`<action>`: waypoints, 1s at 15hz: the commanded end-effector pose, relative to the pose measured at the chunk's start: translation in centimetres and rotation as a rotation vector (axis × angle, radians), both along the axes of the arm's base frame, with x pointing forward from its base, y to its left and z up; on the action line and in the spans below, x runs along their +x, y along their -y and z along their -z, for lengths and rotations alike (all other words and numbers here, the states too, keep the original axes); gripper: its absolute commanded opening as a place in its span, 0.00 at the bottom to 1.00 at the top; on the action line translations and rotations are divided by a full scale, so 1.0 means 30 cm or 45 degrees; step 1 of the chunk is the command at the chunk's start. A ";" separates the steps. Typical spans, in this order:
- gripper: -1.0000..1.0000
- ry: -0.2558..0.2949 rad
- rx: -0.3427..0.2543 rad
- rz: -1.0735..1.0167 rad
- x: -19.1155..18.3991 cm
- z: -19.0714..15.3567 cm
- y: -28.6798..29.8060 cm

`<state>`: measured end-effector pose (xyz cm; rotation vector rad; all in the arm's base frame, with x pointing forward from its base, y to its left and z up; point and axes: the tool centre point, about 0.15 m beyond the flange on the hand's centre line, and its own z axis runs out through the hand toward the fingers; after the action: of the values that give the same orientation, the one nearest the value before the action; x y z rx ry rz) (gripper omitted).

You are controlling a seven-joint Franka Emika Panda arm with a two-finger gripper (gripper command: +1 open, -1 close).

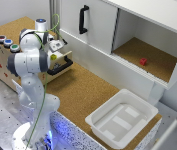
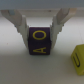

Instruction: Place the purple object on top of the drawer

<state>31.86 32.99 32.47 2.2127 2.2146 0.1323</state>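
The exterior view is looking down from high, taking in the white jointed robot arm (image 1: 30,75) and cork-topped table (image 1: 83,95). The wrist view is peering closely between the gripper's (image 2: 39,26) fingers at a purple lettered cube (image 2: 40,41), unseen from outside.

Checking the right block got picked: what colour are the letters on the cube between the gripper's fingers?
Yellow letters on the purple cube, clearest in the wrist view.

The white Panda arm (image 1: 30,65) stands at the exterior view's near left, bent over the small wooden box. The drawer (image 1: 62,64), with its black bar handle, projects open from the box, whose cork-brown top (image 1: 15,30) carries three round buttons (image 1: 8,43) at its left edge. The gripper (image 1: 55,46) sits above the drawer; its fingers are partly open and closing around the purple cube. A white cabinet (image 1: 95,22) occupies the far side, with a small red block (image 1: 143,61) in its open compartment. A white plastic tub (image 1: 122,118) rests near right.
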 end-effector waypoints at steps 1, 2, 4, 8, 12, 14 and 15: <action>0.00 0.119 -0.146 -0.003 0.028 -0.252 -0.082; 0.00 0.131 -0.169 -0.016 0.036 -0.333 -0.112; 0.00 0.134 -0.147 -0.020 0.042 -0.454 -0.165; 0.00 0.101 -0.056 -0.085 0.023 -0.544 -0.277; 0.00 0.060 0.002 -0.163 -0.017 -0.540 -0.407; 0.00 0.021 0.012 -0.179 -0.035 -0.522 -0.452; 0.00 0.010 0.007 -0.176 -0.043 -0.513 -0.466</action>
<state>30.34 42.11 47.50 2.0177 2.3163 0.3583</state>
